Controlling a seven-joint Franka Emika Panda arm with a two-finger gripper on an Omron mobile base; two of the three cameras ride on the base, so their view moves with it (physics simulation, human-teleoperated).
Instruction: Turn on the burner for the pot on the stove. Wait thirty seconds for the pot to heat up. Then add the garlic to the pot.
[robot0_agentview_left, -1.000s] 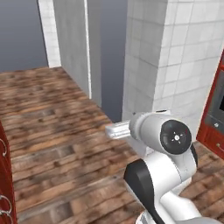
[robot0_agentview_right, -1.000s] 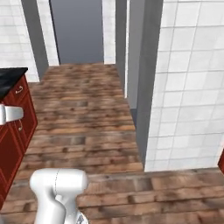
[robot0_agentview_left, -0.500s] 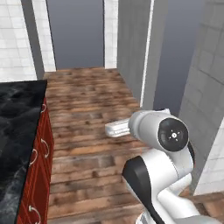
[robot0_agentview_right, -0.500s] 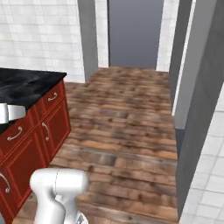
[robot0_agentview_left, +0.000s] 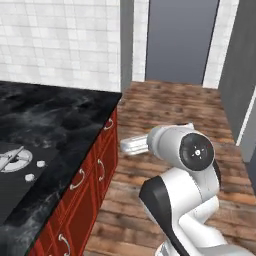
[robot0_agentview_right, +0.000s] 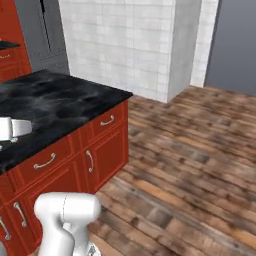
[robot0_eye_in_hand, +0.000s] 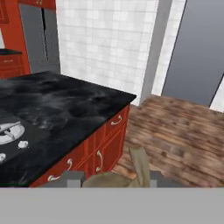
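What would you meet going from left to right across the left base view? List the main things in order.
Burner → stove knob → black counter → red cabinet fronts → wooden floor → grey door.

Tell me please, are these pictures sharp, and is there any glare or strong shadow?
Left base view: sharp; the black counter has soft pale mottling, no hard glare. Right base view: wood floor slightly smeared, lighting flat, no cast shadows. Hand view: the tan garlic between the pincer tips looks blurred; the burner stays clear.
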